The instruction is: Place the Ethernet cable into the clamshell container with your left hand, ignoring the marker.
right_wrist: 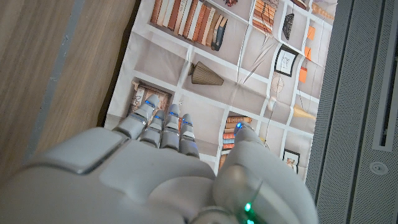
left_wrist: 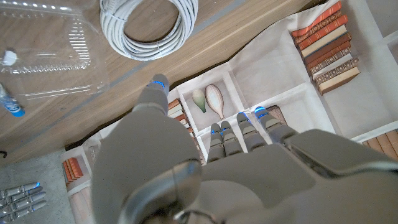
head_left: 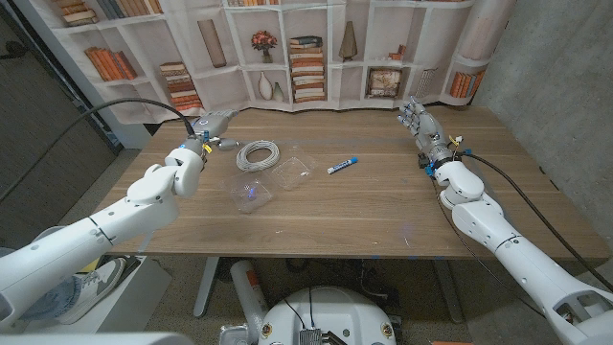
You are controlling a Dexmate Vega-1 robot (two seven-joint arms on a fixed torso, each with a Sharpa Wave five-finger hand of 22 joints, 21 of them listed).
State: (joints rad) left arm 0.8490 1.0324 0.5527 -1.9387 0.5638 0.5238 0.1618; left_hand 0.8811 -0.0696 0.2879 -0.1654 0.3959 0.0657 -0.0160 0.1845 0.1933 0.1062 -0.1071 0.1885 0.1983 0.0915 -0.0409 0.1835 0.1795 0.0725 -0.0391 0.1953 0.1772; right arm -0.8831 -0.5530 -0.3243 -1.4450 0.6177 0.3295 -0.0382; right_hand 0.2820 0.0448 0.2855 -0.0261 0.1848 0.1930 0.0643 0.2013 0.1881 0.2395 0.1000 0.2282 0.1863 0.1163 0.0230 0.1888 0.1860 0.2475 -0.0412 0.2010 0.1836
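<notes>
Currently Ethernet cable [head_left: 258, 154] coiled on table — just beside left hand [head_left: 213, 126], untouched.

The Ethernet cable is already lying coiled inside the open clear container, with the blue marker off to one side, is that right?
Not quite. In the head view the coiled Ethernet cable lies on the bare table beside the open clamshell container, not inside it. The marker does lie off to one side.

Both arms: glossy white rounded plastic shells, segmented at joints. Left hand [head_left: 213, 125] & right hand [head_left: 418, 119]: silver-grey metal-look fingers [right_wrist: 163, 127] w/ small blue lights at tips. Black cables loop off each forearm. Right wrist has blue/yellow connector bits; green light glows on the hand's thumb side.
</notes>
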